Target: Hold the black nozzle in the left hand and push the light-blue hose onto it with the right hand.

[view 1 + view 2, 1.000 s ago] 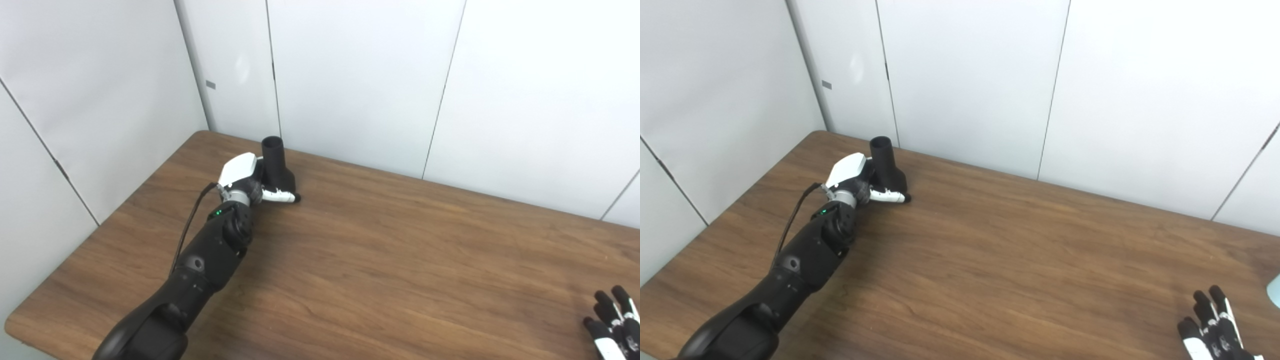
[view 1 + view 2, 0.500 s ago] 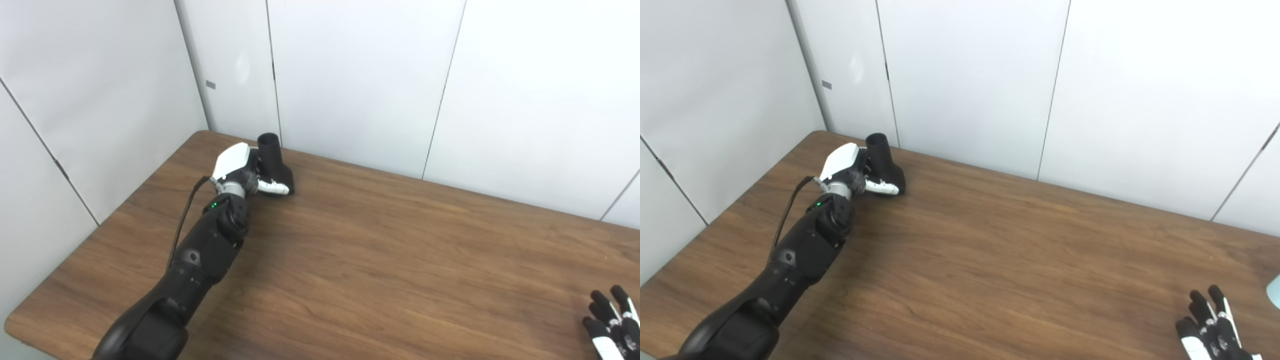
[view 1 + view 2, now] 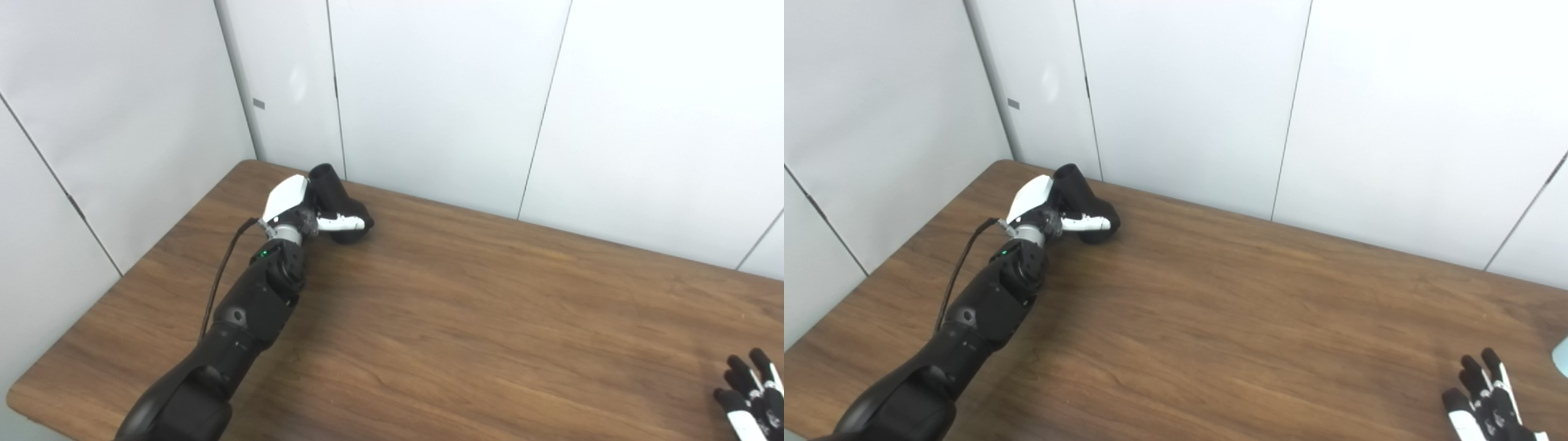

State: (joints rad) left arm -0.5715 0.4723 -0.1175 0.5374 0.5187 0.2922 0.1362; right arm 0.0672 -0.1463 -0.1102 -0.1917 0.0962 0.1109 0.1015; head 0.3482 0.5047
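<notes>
The black nozzle (image 3: 332, 191) is at the table's far left corner, tilted, its tube end toward the wall and its wide end toward the right. My left hand (image 3: 293, 207) is wrapped around it, the thumb lying across the front; the other fingers are hidden behind the nozzle. My right hand (image 3: 1484, 403) rests at the bottom right corner with fingers spread, holding nothing. A sliver of the light-blue hose (image 3: 1562, 356) shows at the right edge of the right eye view only.
The wooden table (image 3: 465, 306) ends close behind the nozzle at white wall panels (image 3: 429, 92). A black cable (image 3: 222, 272) runs along my left forearm.
The nozzle stood upright on its wide base a second ago; it now leans over in my left hand, which closed in on it and turned. The right hand has hardly moved.
</notes>
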